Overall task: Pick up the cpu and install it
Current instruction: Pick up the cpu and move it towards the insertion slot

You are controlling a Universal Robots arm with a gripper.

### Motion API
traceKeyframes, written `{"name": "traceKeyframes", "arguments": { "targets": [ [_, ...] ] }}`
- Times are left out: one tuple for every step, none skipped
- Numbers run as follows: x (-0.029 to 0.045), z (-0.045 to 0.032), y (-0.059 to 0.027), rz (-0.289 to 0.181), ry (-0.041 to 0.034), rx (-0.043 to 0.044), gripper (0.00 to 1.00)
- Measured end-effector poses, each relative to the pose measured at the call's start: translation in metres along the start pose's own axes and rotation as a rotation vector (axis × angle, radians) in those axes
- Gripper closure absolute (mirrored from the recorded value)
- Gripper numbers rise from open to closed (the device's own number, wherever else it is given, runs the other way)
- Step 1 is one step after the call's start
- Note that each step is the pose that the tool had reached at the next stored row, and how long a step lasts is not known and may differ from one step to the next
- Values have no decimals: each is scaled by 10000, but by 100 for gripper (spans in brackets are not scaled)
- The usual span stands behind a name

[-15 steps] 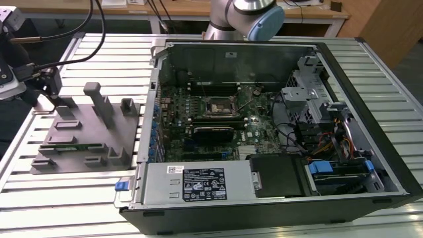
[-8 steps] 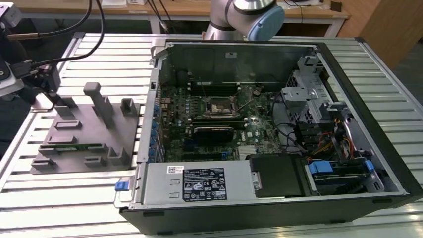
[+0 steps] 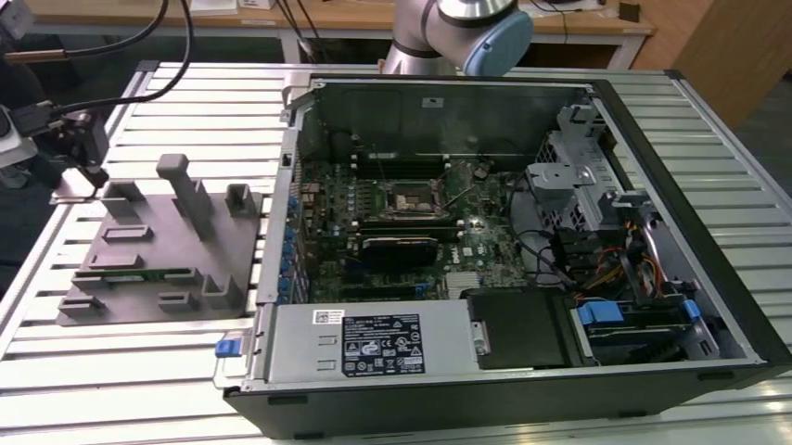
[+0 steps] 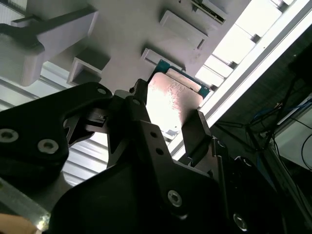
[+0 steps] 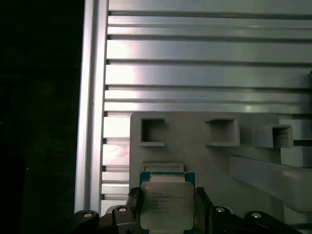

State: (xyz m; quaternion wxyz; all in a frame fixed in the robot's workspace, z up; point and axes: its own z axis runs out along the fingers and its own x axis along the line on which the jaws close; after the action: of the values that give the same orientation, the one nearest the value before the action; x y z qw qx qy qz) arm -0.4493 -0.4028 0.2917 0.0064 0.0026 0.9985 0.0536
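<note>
**Task status: pick-up stage.**

1. Position of the claw. In the exterior view the black two-fingered claw (image 3: 95, 172) stands off to the left of the far left corner of the grey moulded plastic holder (image 3: 148, 250). The holder lies on the slatted aluminium counter (image 3: 99, 389), close to the counter's edge at the exterior view's left.

2. Position of the task's thing. The small flat square cpu (image 5: 167, 204), with a silvery-grey metal top and a thin green rim, is in the air, clear of the holder, between the claw's fingers in both wrist views (image 4: 170, 92).

3. State of the claw. The fingers (image 4: 195, 129) bear on two opposite edges of the chip, one on each side, so the claw is judged clenched on the cpu. The pictures show that the chip has left its seat on the holder.

4. Destination. The open black computer case (image 3: 520, 408) takes up the middle of the counter and the part toward the exterior view's right, well apart from the claw. Inside it, on the green motherboard (image 3: 328, 218), the dark square socket frame (image 3: 415, 199) shows a hollow centre with no chip in it.

5. Progress. Done: approach and grip. Not done: carrying the cpu to the case and seating it in the socket frame. By this judgement the task is in its early part.
</note>
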Motion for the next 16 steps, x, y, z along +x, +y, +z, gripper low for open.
{"name": "traceKeyframes", "arguments": {
  "targets": [
    [-1, -21, 2, 0, -1, -4, 47],
    [-1, -43, 5, 0, -1, -9, 47],
    [-1, -66, 7, 0, 0, -15, 47],
    [-1, -89, 10, 0, 0, -21, 47],
    [-2, -111, 12, 0, 0, -28, 47],
    [-2, -134, 14, 0, 0, -36, 47],
    [-2, -155, 17, 1, 0, -42, 47],
    [-2, -175, 19, 0, 0, -47, 47],
    [-3, -194, 21, 0, 0, -52, 47],
    [-3, -212, 23, 1, 0, -54, 47],
    [-3, -231, 25, 1, 0, -58, 47],
    [-3, -249, 27, 1, 0, -62, 47],
    [-4, -268, 29, 1, 0, -67, 47],
    [-4, -288, 31, 1, 1, -70, 47],
    [-4, -306, 33, 1, 0, -73, 47],
    [-4, -322, 35, 1, 0, -76, 47]
  ]
}}
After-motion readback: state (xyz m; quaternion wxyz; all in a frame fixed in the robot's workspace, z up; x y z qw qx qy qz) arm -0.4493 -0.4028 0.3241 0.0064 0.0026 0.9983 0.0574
